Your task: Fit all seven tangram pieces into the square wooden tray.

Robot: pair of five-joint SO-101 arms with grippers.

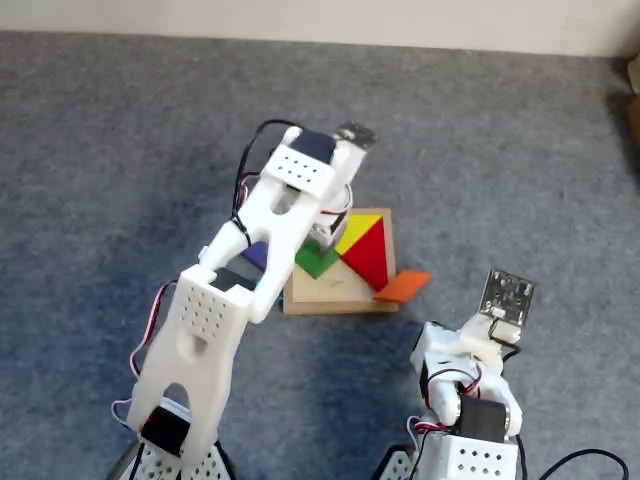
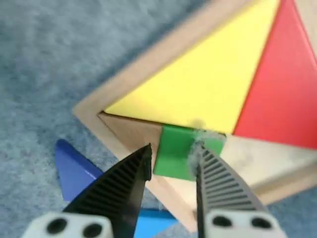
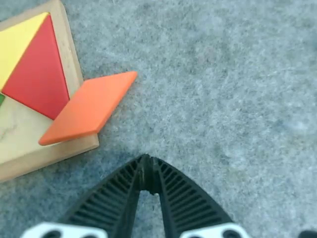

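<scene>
The square wooden tray [image 1: 340, 305] lies mid-table with a yellow triangle [image 1: 358, 232], a red triangle [image 1: 372, 262] and a green piece [image 1: 317, 262] inside. An orange parallelogram [image 1: 403, 286] rests half on the tray's rim, half on the carpet. My left gripper [image 2: 172, 153] hovers open just over the green piece [image 2: 181, 148], one finger on each side of its near edge. A dark blue piece [image 2: 74, 168] and a light blue piece [image 2: 153, 223] lie outside the tray [image 2: 124, 79]. My right gripper [image 3: 148, 171] is shut and empty, short of the orange parallelogram [image 3: 89, 106].
Grey carpet [image 1: 500, 150] covers the whole table, with open room to the right of the tray and behind it. The left arm [image 1: 260, 240] hides the tray's left side from above. The right arm [image 1: 470, 400] sits folded near the front edge.
</scene>
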